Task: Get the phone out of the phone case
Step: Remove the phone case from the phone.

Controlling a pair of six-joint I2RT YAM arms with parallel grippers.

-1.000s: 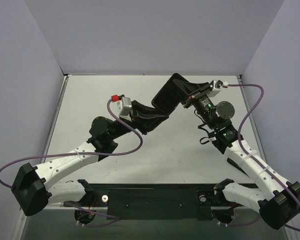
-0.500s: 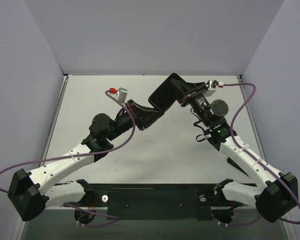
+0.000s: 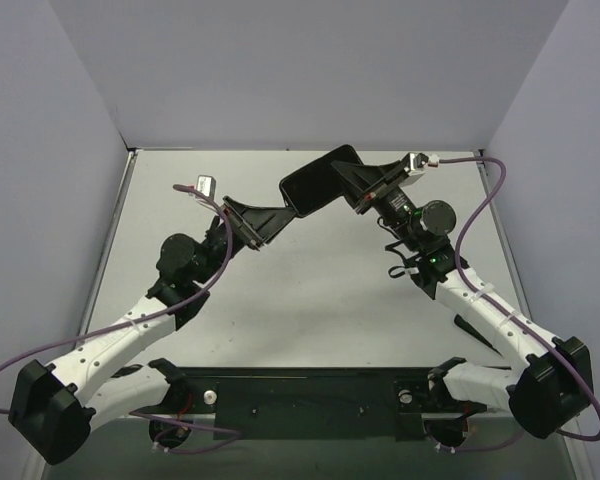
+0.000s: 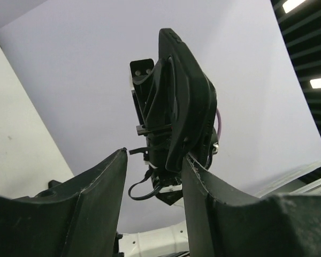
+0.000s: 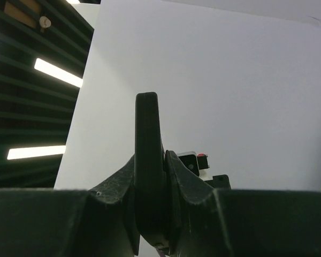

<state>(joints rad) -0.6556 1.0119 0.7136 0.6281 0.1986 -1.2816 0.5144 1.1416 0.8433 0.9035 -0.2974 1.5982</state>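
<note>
**Phone held off the table by the right gripper, left gripper open at its other end**

Phone (image 3: pixel 318 180) and case (image 4: pixel 186 91) read to us as one black slab, and we cannot tell one from the other. It hangs above the far middle of the table (image 3: pixel 310 300).

The right arm (image 3: pixel 480 310) rises from its base and bends at the elbow, with the wrist turned left and away. The right gripper (image 3: pixel 362 186) is clamped on the slab's right end. In the right wrist view its fingers (image 5: pixel 115 187) press both broad faces of the thin black edge.

The left arm (image 3: pixel 130 330) reaches forward and inward, with its forearm lifted. The left gripper (image 3: pixel 270 218) is at the slab's left end with its fingers (image 4: pixel 96 187) spread wide, gripping nothing. In the left wrist view the slab's lower end is just beside one finger, and we cannot tell whether they touch.

From above, the long axis runs from near-left to far-right. A glossy broad face is turned up, and the left end points at the left gripper.
</note>
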